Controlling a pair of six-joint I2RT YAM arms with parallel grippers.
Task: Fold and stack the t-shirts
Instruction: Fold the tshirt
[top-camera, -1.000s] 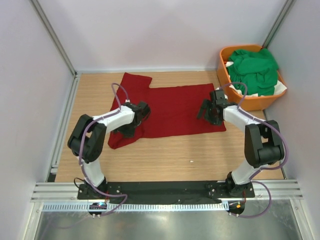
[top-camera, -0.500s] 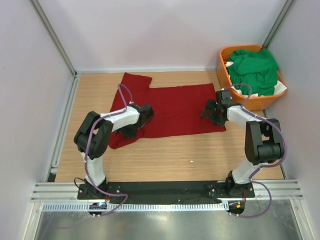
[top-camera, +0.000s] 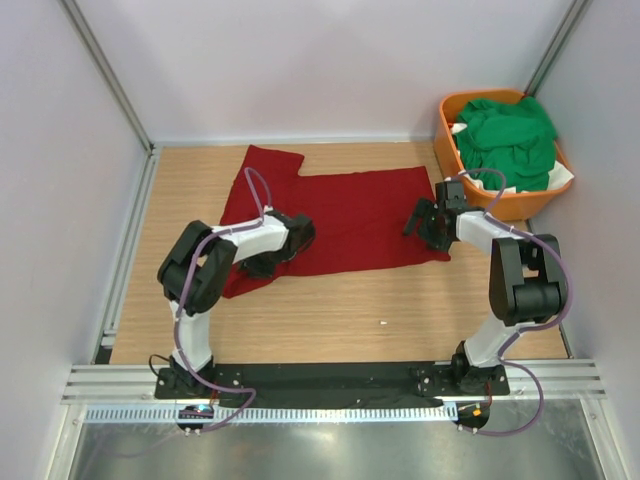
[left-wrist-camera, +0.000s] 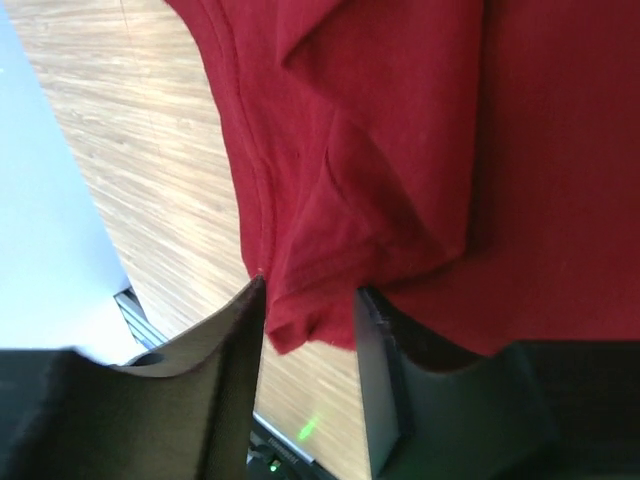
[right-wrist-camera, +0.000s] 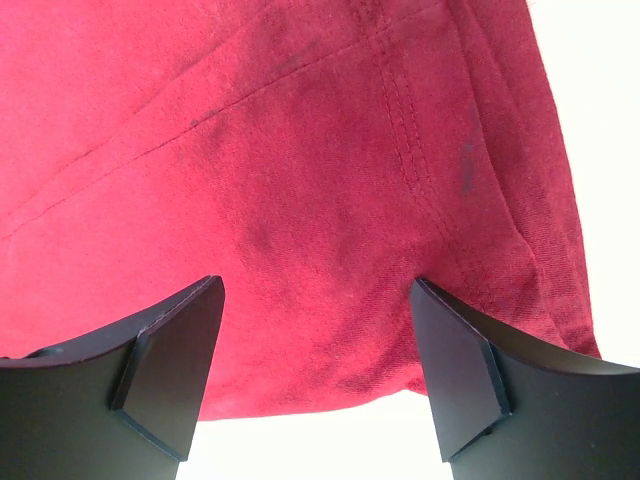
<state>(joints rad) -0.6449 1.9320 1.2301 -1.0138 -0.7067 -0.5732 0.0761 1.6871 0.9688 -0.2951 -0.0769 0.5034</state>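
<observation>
The dark red t-shirt (top-camera: 350, 215) lies spread on the wooden table, one sleeve toward the far left. My left gripper (top-camera: 265, 260) is low over its near-left part. In the left wrist view a folded corner of the red shirt (left-wrist-camera: 400, 130) sits between the partly open fingers of the left gripper (left-wrist-camera: 308, 310), which are not pressed together. My right gripper (top-camera: 422, 225) hovers at the shirt's right hem. In the right wrist view the right gripper (right-wrist-camera: 315, 285) is wide open astride the hem of the red shirt (right-wrist-camera: 300, 150). Green t-shirts (top-camera: 510, 135) are piled in the basket.
An orange plastic basket (top-camera: 500, 208) stands at the far right corner, close to my right arm. White walls with metal posts enclose the table on three sides. A black rail (top-camera: 330, 378) carrying the arm bases runs along the near edge.
My left gripper has partly closed over the shirt's near-left part. The right gripper edged slightly farther right along the hem. The shirt has barely shifted.
</observation>
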